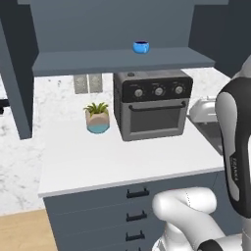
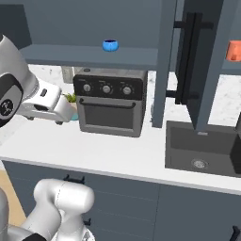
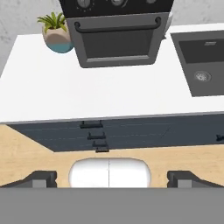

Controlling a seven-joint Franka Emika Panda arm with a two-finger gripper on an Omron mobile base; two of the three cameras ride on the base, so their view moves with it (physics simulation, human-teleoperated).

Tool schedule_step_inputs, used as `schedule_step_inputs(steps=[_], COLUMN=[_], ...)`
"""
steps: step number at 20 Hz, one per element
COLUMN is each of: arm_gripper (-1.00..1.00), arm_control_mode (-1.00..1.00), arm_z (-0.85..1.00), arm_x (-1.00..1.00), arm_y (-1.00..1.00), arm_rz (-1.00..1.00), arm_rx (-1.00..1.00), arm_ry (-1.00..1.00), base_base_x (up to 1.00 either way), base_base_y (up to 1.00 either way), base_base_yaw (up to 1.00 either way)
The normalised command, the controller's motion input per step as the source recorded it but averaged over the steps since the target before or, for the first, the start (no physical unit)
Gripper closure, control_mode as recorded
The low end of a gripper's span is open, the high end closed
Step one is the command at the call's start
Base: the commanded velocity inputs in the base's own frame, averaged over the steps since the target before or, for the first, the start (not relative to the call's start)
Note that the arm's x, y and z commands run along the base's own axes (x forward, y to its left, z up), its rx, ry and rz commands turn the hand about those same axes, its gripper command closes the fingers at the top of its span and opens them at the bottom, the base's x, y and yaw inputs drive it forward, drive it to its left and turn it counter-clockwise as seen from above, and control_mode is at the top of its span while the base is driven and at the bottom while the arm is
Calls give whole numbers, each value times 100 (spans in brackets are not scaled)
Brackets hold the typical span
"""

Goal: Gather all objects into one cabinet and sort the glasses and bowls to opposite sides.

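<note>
Probably light and rigid, that small blue bowl (image 1: 140, 47), glossy enough to slip between hard fingertips, so best pinched across the rim, one finger inside and one outside the wall, not squeezed around the round body. Likely chip-prone if dropped from that height, too. Bright blue, round, with a darker inside, sitting upright alone on the open cabinet shelf (image 1: 88, 62), toward the right half of it, directly above the toaster oven (image 1: 152, 103). Seen again in the right base view as the same blue bowl (image 2: 110, 45) on the shelf, with an orange cup (image 2: 234, 51) far off to the right, beyond the open cabinet door (image 2: 202, 56) with its long black handle, apparently in the next cabinet bay, and partly cut off by the picture edge. Below, on the white desk (image 1: 122, 162), a potted plant (image 1: 97, 116) just left of the oven and a sink (image 2: 202, 147) set in at the right. Well away from all of it, the claw (image 3: 109, 178), fingers spread as wide as possible, gripping nothing, looking down at the desk front and drawers (image 3: 94, 133) from out over the floor.
</note>
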Motion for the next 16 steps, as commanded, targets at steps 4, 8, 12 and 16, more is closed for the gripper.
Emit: schedule_step_inputs(steps=[4,8,12,16], arm_gripper=[-100,-100,-100,-100], arm_control_mode=[100,100,100,100], arm_z=[0,0,0,0], arm_x=[0,0,0,0], arm_y=[0,0,0,0], arm_rz=[0,0,0,0], arm_rx=[0,0,0,0], arm_ry=[0,0,0,0], base_base_x=[50,39,19,12], base_base_y=[-19,-24,-18,-32], base_base_yaw=[0,0,0,0])
